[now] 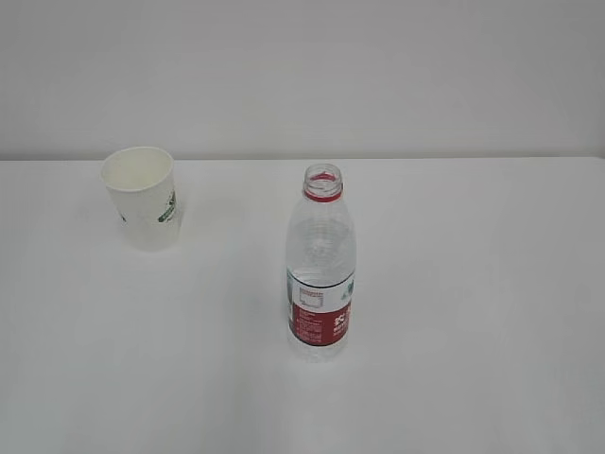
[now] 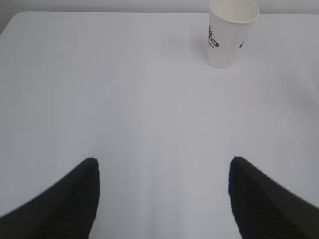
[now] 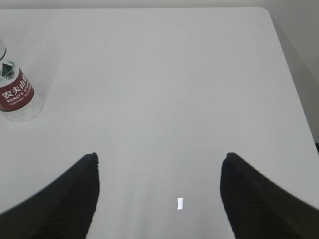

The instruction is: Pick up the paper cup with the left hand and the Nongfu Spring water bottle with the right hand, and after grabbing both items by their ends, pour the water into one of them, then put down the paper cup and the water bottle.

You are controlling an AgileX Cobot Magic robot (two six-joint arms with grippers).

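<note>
The white paper cup (image 1: 142, 197) with a green logo stands upright at the table's back left; the left wrist view shows the paper cup (image 2: 230, 32) far ahead and to the right. The capless Nongfu Spring water bottle (image 1: 321, 270) stands upright near the middle, partly filled; the right wrist view catches only the bottle's lower part (image 3: 16, 97) at the left edge. My left gripper (image 2: 163, 162) is open over bare table, far short of the cup. My right gripper (image 3: 159, 157) is open too, with nothing between its fingers, right of the bottle. Neither arm appears in the exterior view.
The white table (image 1: 473, 312) runs back to a pale wall. Its rounded far right corner (image 3: 264, 12) and right edge show in the right wrist view. A small bright glint (image 3: 180, 203) lies on the surface between the right fingers.
</note>
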